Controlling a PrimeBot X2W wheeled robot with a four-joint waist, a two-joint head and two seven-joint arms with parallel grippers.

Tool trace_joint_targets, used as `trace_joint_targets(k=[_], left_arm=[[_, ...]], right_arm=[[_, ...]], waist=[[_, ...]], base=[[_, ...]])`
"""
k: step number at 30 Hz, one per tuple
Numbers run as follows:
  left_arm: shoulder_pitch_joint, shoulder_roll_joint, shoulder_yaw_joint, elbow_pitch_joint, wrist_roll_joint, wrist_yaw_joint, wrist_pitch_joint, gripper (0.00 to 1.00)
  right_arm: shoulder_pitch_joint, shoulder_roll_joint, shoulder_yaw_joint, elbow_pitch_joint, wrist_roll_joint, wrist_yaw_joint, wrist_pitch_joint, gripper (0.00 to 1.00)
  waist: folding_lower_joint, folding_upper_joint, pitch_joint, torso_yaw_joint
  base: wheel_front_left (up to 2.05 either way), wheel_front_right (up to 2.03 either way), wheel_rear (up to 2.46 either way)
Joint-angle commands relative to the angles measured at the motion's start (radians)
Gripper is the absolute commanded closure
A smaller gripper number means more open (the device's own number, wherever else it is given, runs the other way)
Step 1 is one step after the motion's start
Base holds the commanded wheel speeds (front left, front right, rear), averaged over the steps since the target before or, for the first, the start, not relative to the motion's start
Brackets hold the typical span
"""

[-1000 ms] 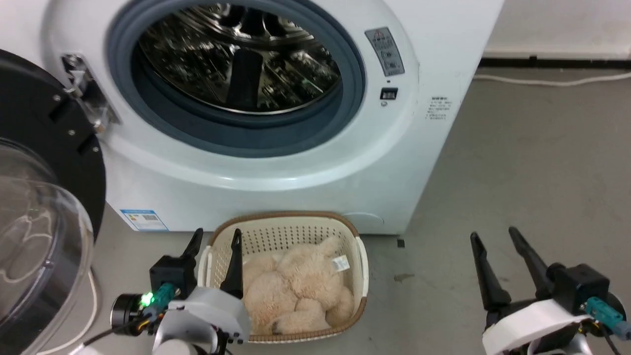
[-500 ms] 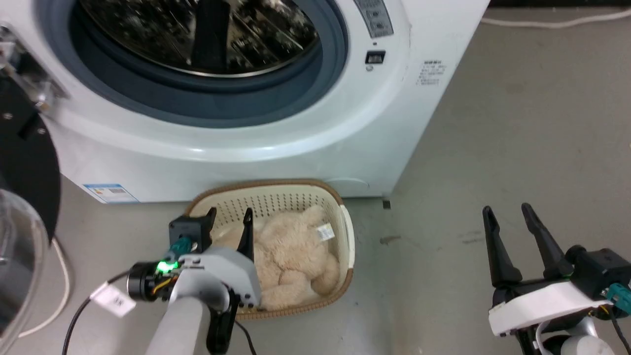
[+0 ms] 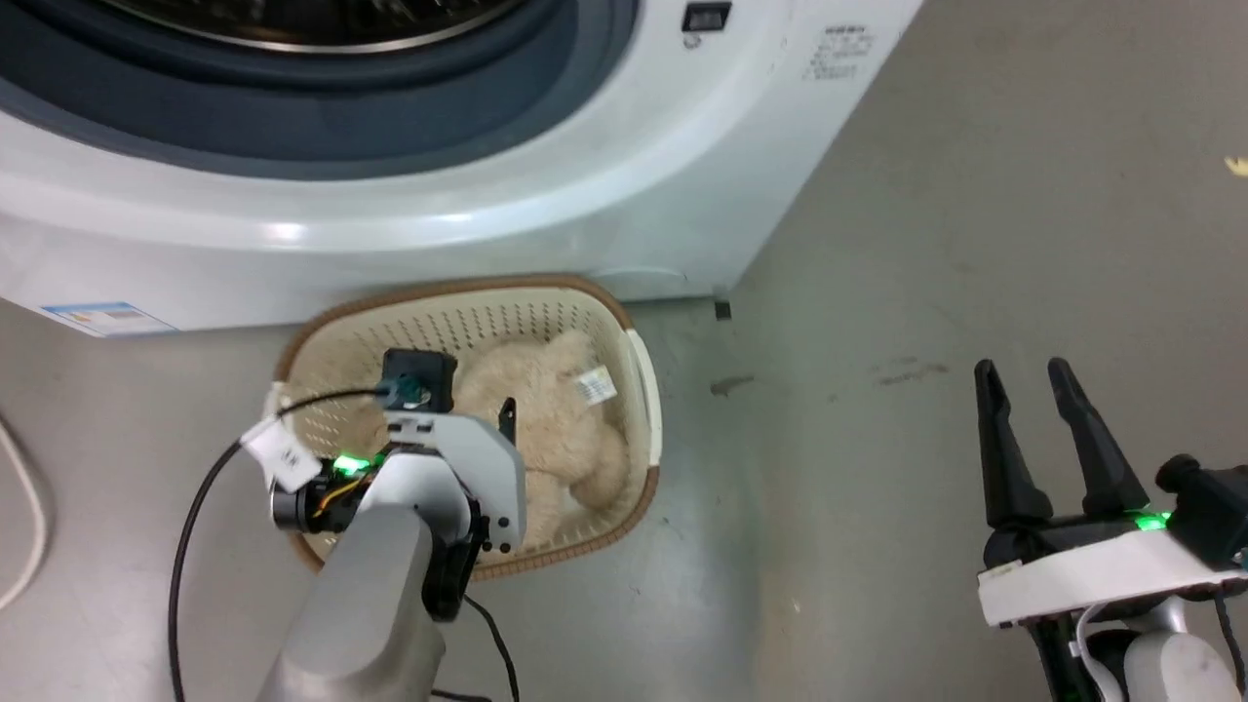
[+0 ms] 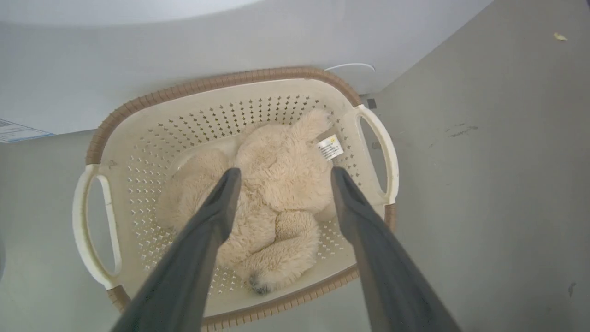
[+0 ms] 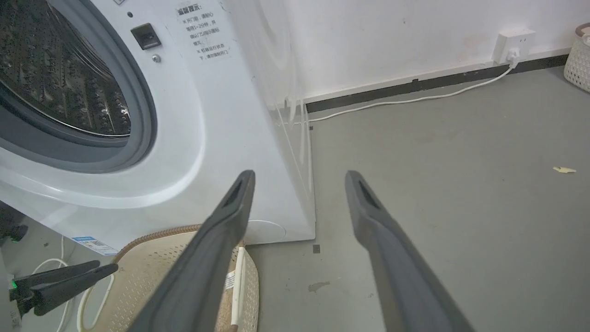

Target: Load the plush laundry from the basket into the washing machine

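Observation:
The cream plush laundry lies curled in the oval basket, its white tag facing up. The basket stands on the floor against the front of the washing machine, whose grey-gasketed porthole is open. My left gripper hangs above the basket with its fingers pointing down. It is open, straddling the plush without touching it. Its wrist covers the basket's near left part. My right gripper stands open and empty over bare floor, well right of the basket.
Grey floor stretches to the right of the machine. A white cord runs along the wall to a socket, with a pale basket at the far right. Another white cable lies on the floor at the left.
The head camera has tilted down, so the washer slid up the picture. My left gripper moved from the basket's left rim to above the plush, fingers turned downward. Both grippers stayed open.

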Motion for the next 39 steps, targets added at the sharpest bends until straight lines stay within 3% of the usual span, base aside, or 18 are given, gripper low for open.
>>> trace_joint_targets(k=[1,12,25,39], left_arm=[[-0.031,0.007,-0.011,0.023,-0.001,0.008,0.015,0.0],[-0.184,0.074,-0.156,0.158,0.062,0.024,0.203,0.0],[-0.342,0.149,-0.329,0.23,0.145,0.072,0.337,0.0],[-0.465,0.278,-0.48,0.215,0.173,0.041,0.526,0.0]], right_arm=[[-0.024,0.0,0.001,-0.008,0.016,0.001,-0.01,0.0],[-0.054,0.0,0.022,-0.033,0.113,0.001,-0.033,0.0],[-0.06,0.0,0.037,-0.084,0.195,0.001,-0.06,0.0],[-0.047,-0.001,0.058,-0.133,0.294,0.001,-0.089,0.0]], waist=[[-0.0002,-0.0001,0.034,-0.021],[-0.0002,-0.0001,0.176,-0.076],[-0.0002,-0.0001,0.323,-0.1],[-0.0002,-0.0001,0.462,-0.124]], base=[[0.0,0.0,0.0],[0.0,0.0,0.0],[0.0,0.0,0.0],[0.0,0.0,0.0]])
